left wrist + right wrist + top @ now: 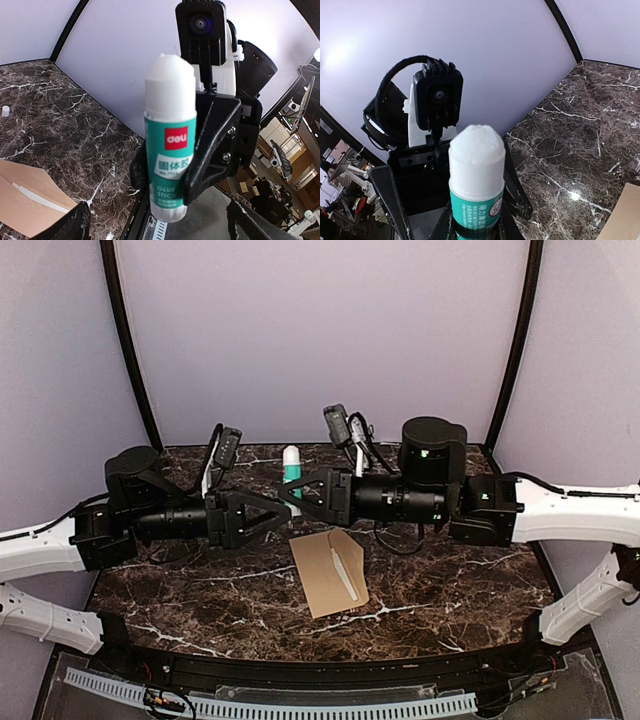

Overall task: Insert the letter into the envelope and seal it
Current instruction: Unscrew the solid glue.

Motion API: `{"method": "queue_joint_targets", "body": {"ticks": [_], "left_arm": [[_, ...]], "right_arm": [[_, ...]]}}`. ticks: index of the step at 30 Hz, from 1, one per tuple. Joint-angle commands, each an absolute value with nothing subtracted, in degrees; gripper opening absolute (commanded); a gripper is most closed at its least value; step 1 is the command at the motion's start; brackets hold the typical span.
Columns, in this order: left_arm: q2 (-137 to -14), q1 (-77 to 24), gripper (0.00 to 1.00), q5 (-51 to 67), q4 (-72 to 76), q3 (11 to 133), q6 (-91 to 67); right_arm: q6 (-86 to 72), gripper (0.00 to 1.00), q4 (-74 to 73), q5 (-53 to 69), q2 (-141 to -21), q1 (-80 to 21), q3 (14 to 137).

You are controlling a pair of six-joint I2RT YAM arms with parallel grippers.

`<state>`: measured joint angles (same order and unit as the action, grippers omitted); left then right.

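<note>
Left gripper [278, 514]: we note its jaws spread wide, standing either side of the glue stick [292, 465] without touching it. The stick is upright, long axis vertical, white domed end up, green label facing the left wrist camera.

Right gripper [290, 493]: clamped on the stick's lower body.

Envelope [322, 580]: lies flat on the marble surface [450, 580], centre, below both grippers. Its long axis runs far to near, with the near end skewed right. A pale strip [343, 573] runs along its right side.
</note>
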<state>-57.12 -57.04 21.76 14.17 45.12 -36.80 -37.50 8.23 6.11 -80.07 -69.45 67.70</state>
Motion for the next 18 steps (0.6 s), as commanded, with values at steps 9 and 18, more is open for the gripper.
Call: {"method": "queue_joint_targets", "body": {"ticks": [9,18], "left_arm": [[-59.3,-56.2,0.97,21.0,11.4,53.6,-39.2],[-60.7,-56.2,0.72,22.9,12.2,53.5,-40.4]], "right_arm": [[-30.2,0.05,3.0,16.5,-77.0,-68.8,68.6],[-30.0,0.05,3.0,17.5,-77.3,-68.8,68.6]]}}
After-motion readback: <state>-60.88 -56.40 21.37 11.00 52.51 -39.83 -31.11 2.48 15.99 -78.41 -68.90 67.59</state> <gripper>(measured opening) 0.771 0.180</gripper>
